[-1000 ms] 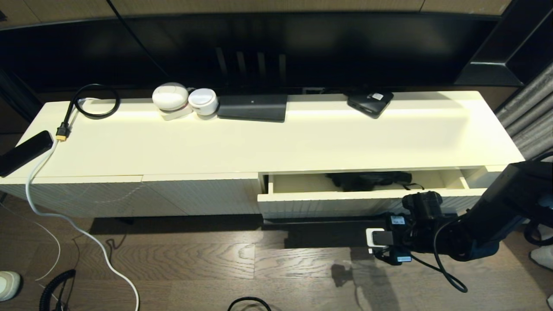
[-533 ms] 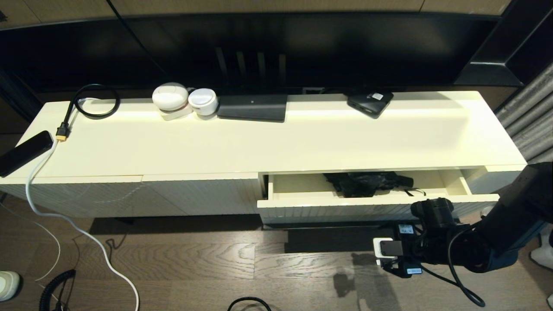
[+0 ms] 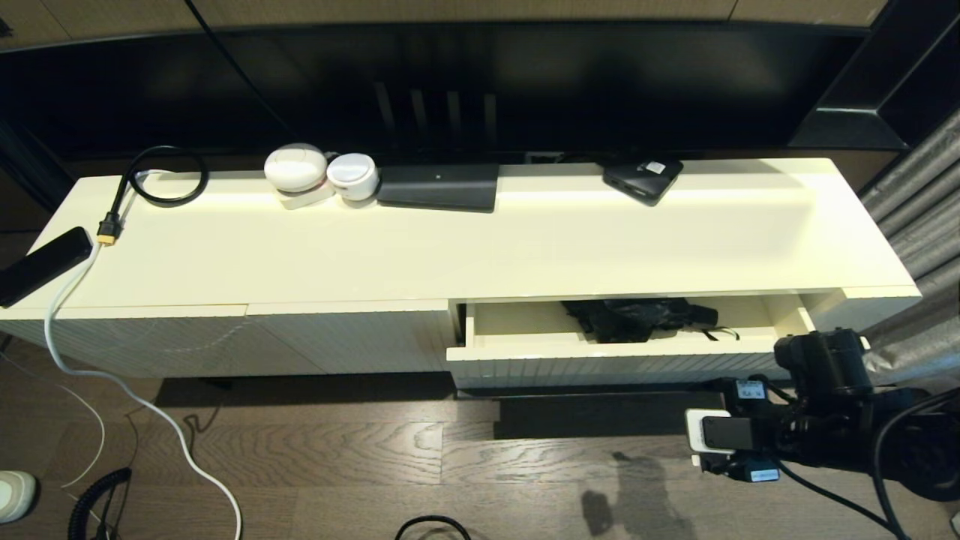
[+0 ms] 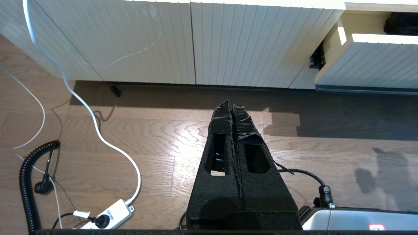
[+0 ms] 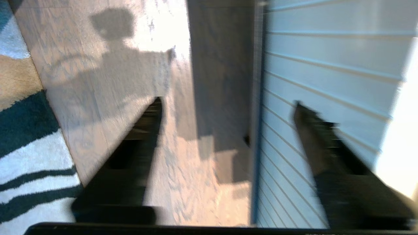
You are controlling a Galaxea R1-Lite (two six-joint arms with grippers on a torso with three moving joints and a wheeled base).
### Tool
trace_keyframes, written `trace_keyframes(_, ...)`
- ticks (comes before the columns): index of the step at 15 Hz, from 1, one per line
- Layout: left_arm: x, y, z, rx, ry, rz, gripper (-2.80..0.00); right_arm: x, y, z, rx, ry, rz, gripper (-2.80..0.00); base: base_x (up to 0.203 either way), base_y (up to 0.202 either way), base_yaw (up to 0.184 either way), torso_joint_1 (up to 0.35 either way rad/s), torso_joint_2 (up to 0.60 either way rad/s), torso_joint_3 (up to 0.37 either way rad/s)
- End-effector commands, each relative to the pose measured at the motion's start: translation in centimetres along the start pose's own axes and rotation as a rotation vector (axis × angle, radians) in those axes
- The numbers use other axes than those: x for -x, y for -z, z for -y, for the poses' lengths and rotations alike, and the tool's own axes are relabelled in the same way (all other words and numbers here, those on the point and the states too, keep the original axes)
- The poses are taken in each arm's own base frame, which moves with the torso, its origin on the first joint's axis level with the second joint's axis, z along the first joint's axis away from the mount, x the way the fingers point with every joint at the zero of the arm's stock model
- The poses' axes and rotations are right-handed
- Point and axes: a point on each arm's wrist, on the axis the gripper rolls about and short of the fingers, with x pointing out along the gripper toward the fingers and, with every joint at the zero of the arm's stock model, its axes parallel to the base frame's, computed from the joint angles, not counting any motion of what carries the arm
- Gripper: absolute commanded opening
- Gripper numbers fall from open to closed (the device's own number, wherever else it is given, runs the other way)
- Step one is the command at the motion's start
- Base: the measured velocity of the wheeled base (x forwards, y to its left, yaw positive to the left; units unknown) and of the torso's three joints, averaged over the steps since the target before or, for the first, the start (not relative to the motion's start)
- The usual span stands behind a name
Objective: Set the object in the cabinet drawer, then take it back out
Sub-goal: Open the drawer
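The cabinet drawer (image 3: 600,365) stands partly pulled out at the right end of the cream cabinet; its ribbed front also shows in the left wrist view (image 4: 369,62) and the right wrist view (image 5: 310,65). The object (image 3: 637,319), a crumpled black thing, lies inside at the middle back. My right arm (image 3: 817,405) hangs low in front of the drawer's right end. Its gripper (image 5: 228,101) is open and holds nothing, with one finger before the ribbed front and the other over the floor. The left gripper (image 4: 231,102) is shut and empty above the wooden floor, left of the drawer.
On the cabinet top (image 3: 525,240) sit two white round devices (image 3: 296,169), a flat black box (image 3: 439,187), a small black box (image 3: 643,178), a coiled black cable (image 3: 161,176) and a remote (image 3: 41,266). Cables and a power strip (image 4: 107,215) lie on the floor; a striped rug (image 5: 19,130) is nearby.
The drawer slid out a little further early on. My right arm then swung right and drew back from the drawer front. The black object shows more fully now.
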Motion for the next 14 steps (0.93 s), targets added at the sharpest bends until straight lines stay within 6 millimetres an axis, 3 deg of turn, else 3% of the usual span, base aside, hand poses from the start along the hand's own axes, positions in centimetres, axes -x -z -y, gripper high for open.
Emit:
trace_keyframes(1,0.0,0.0,0.0,0.001,-0.001,0.000,-2.80,5.9,-1.1,0.6,0.031,0.136,0.024,-2.80,0.000,0.000,0.000,0.000,0.00,0.000)
trace_keyframes(5,0.0,0.0,0.0,0.001,-0.002,0.000,-2.80,12.0,-1.8,-0.8,0.029,0.170,0.007,-2.80,0.000,0.000,0.000,0.000,0.00,0.000)
trace_keyframes(7,0.0,0.0,0.0,0.001,-0.002,0.001,-2.80,13.5,-1.9,-0.5,0.022,0.169,-0.057,-2.80,0.000,0.000,0.000,0.000,0.00,0.000)
trace_keyframes(11,0.0,0.0,0.0,0.001,-0.002,0.001,-2.80,12.7,-1.9,0.7,0.016,0.129,-0.082,-2.80,0.000,0.000,0.000,0.000,0.00,0.000)
trace_keyframes(14,0.0,0.0,0.0,0.001,-0.001,0.001,-2.80,10.1,-1.7,1.8,0.013,0.092,-0.083,-2.80,0.000,0.000,0.000,0.000,0.00,0.000)
